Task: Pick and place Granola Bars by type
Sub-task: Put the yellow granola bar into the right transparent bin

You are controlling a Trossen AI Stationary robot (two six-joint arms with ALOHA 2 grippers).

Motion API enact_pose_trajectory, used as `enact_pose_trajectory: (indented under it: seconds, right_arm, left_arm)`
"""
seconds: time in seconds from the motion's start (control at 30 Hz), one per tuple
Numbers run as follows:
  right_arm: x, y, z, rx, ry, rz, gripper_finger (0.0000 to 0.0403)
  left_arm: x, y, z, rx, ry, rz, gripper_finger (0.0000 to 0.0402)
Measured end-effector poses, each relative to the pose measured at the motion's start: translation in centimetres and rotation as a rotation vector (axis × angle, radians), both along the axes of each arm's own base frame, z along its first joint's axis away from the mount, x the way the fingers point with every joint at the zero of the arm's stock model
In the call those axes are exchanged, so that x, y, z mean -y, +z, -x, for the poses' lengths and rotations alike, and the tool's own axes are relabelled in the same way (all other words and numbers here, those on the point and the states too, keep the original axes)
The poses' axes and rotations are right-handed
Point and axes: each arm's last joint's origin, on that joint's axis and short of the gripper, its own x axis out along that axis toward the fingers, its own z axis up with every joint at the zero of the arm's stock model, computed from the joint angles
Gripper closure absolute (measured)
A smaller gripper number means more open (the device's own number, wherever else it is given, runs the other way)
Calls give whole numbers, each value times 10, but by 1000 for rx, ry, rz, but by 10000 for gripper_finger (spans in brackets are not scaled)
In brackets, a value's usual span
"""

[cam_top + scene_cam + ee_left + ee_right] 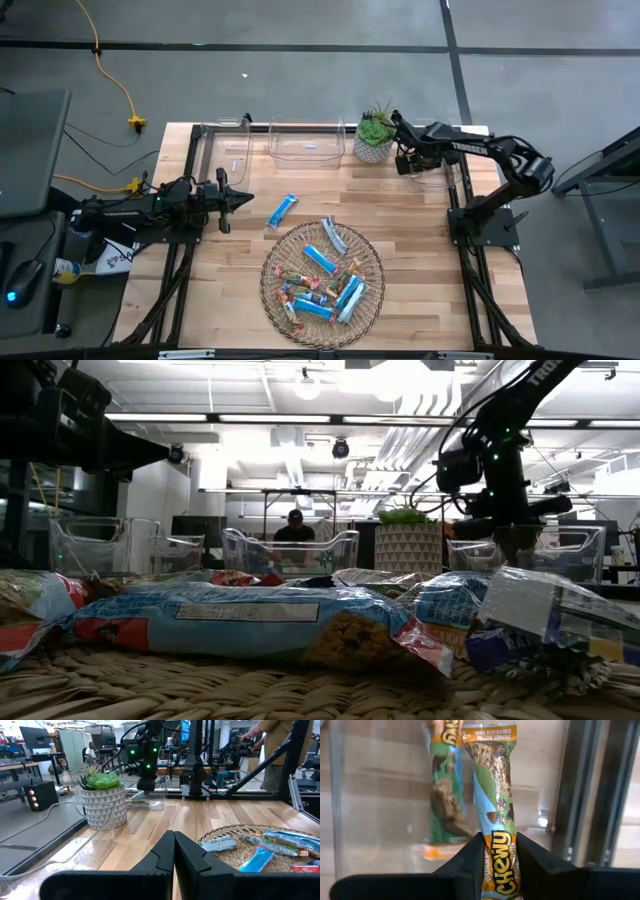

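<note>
My right gripper hangs over a clear bin at the table's far right. It is shut on a tan-green-blue Chewy granola bar. A second bar of the same kind shows beside it in the bin. Several more bars, blue-white and tan, lie in the round woven basket at the near middle. One blue bar lies on the table beside the basket's far left rim. My left gripper is shut and empty, held level to the left of that bar. My right gripper pinches the Chewy bar near its printed end between its two fingers, which press on its two long edges. The fingers come from above and point down across the bar. The bar is held about level, its free end sticking out over the clear bin.
Two more clear bins stand along the far edge. A potted plant stands close beside my right gripper. Bare wood lies between the basket and the bins. People show in the room beyond the table.
</note>
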Motion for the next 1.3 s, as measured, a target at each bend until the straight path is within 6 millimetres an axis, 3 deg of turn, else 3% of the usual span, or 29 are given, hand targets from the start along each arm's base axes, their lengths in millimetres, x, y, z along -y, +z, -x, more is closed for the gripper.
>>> enact_pose_trajectory:
  seconds: [0.23,0.67,0.97,1.3]
  right_arm:
    - [7,-2,3,3,3,41,305]
    - [4,6,5,37,30,45,197]
    - [-15,63,26,213,30,269,182]
    - [-53,146,44,877,274,583,183]
  left_arm:
    - [0,0,0,0,0,0,399]
    - [0,0,0,0,0,0,399]
    - [0,0,0,0,0,0,399]
    - [0,0,0,0,0,0,399]
